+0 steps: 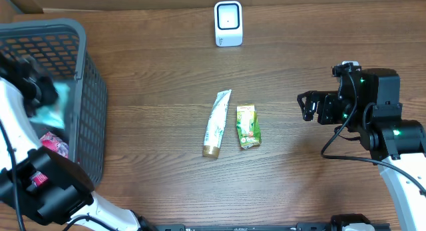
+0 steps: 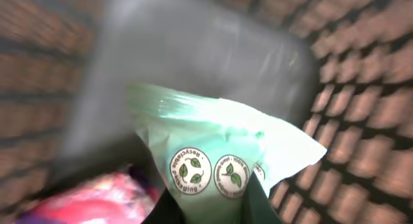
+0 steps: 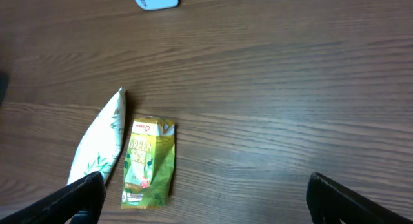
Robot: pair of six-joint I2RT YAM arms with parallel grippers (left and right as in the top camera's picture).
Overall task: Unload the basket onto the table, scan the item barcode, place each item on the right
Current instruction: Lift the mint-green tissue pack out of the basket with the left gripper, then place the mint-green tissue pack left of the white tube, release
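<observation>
Gripping a pale green packet (image 2: 219, 140) with the left fingers (image 1: 45, 92) down in the basket (image 1: 83, 38); holding the right fingers (image 3: 352, 198) spread wide over the tabletop (image 1: 166, 71). Pick-up step, apparently. Next: lift clear of the rim, carry to the scanner (image 1: 228, 22), turn until read.

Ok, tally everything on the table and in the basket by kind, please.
Scanner: 1
Basket: 1
Tube: 1
Green tea packet: 1
Mint-green pouch: 1
Pink packet: 1 visible
Total: 6
</observation>
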